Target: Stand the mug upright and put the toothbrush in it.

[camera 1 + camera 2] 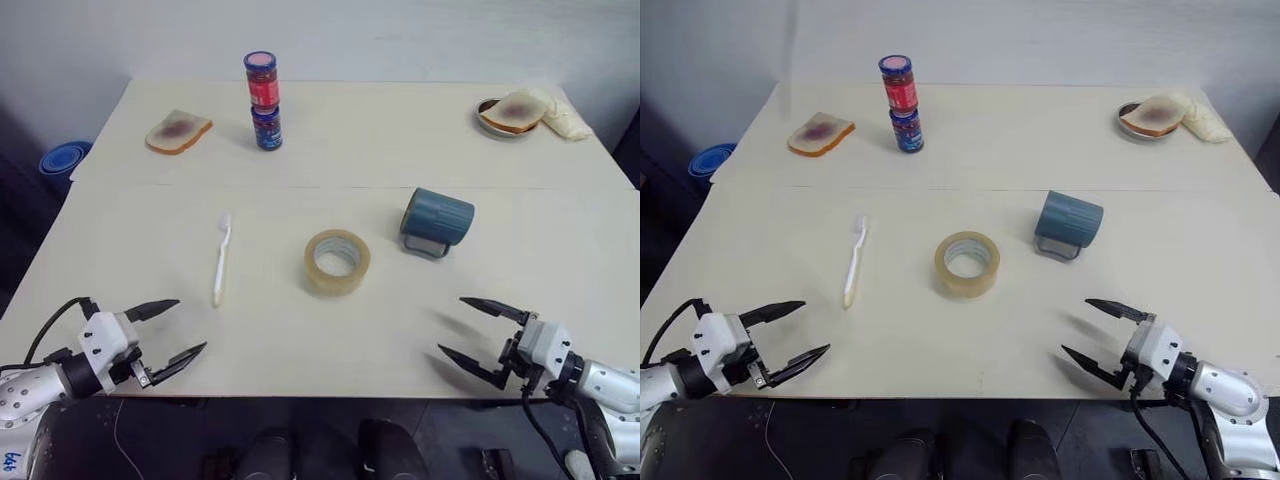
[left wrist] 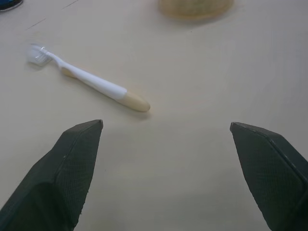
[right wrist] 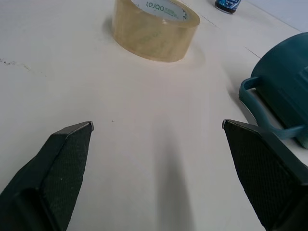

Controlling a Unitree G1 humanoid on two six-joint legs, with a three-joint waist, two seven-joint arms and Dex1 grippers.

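The dark teal mug (image 1: 438, 218) lies on its side right of the table's middle, its loop handle (image 3: 255, 108) resting on the tabletop. A white and cream toothbrush (image 1: 221, 260) lies flat left of the middle, bristled head pointing away from me. My left gripper (image 1: 180, 330) hovers open at the near left edge, short of the toothbrush (image 2: 91, 82). At the near right edge my right gripper (image 1: 468, 328) is open too, well short of the mug. Neither gripper holds anything.
A roll of clear tape (image 1: 337, 262) lies between toothbrush and mug. Stacked red and blue jars (image 1: 263, 100) stand at the back, a slice of bread (image 1: 178, 131) to their left. A plate with bread (image 1: 510, 113) and a pale bag sit back right.
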